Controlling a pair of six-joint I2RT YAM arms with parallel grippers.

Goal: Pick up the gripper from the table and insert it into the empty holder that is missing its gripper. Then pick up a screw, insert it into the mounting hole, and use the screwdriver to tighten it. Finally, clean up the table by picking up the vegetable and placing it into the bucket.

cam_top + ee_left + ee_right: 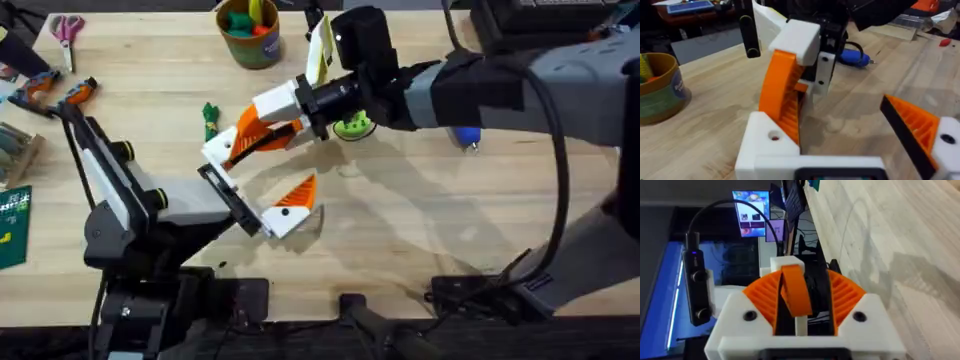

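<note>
Left tool (258, 205): fingers apart; each white holder (771, 146) with its pad.
Right tool (262, 128): open around the orange gripper (792, 290), at the holder.
Gripper handling: judged light, stiff, ribbed; best gripped across the flat sides.
Bucket (250, 35): far on the surface (400, 220).

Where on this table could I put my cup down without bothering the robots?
Bare wood lies right of centre, between the screwdriver and the table's near edge. It is crowded mid-table, where both grippers meet around the orange gripper, by the bucket, and along the left edge with tools.
</note>
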